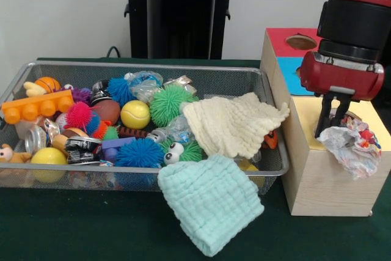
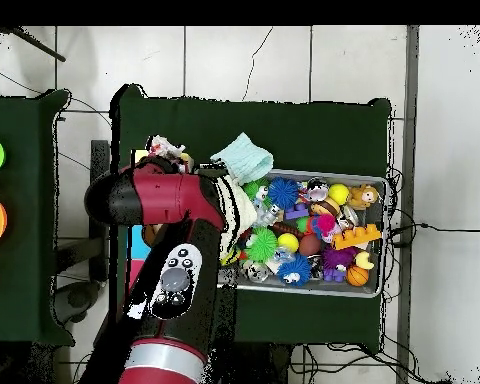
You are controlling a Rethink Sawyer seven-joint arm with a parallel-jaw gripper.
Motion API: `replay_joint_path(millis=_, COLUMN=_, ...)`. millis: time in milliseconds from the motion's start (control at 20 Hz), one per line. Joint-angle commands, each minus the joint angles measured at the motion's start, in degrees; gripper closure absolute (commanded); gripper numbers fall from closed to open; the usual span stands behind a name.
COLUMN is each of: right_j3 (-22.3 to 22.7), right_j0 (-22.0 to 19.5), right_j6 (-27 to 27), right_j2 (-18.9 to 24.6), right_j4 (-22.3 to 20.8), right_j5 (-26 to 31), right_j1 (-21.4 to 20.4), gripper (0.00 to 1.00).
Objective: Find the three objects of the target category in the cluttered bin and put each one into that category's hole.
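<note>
Green cloth covers the table under your bin (image 1: 146,68) of toys. Beside the bin, over the wooden box's (image 1: 327,181) yellow panel, your gripper (image 1: 333,125) is clamped on a patterned plastic wrapper (image 1: 353,146). Delivery seems underway; next, find that panel's hole and release.

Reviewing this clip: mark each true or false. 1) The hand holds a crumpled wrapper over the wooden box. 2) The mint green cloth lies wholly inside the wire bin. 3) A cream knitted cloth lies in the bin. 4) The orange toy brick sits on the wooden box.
1) True: the hand grips the crumpled plastic wrapper above the yellow top of the wooden box.
2) False: the mint green cloth hangs over the front rim of the silver wire mesh bin onto the table.
3) True: the cream knitted cloth lies at the bin's box end.
4) False: the orange toy brick is in the bin.
</note>
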Motion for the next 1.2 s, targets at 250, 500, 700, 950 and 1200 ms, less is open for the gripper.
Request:
replay_joint_path(millis=250, right_j3=4.45, right_j0=-1.58, right_j6=5.95, right_j2=4.02, right_j4=-1.53, right_j5=4.48, right_j1=1.79, gripper=1.00)
replay_joint_path(millis=500, right_j3=6.65, right_j0=-2.78, right_j6=3.63, right_j2=5.87, right_j4=-0.30, right_j5=11.73, right_j1=-4.38, gripper=1.00)
replay_joint_path(millis=700, right_j3=6.91, right_j0=-2.78, right_j6=3.36, right_j2=5.91, right_j4=-0.29, right_j5=14.22, right_j1=-6.37, gripper=1.00)
replay_joint_path(millis=950, right_j3=9.08, right_j0=-2.42, right_j6=4.07, right_j2=6.28, right_j4=-0.93, right_j5=12.21, right_j1=-6.83, gripper=1.00)
replay_joint_path(millis=1200, right_j3=8.47, right_j0=-2.54, right_j6=4.51, right_j2=6.44, right_j4=-1.21, right_j5=11.38, right_j1=-5.64, gripper=1.00)
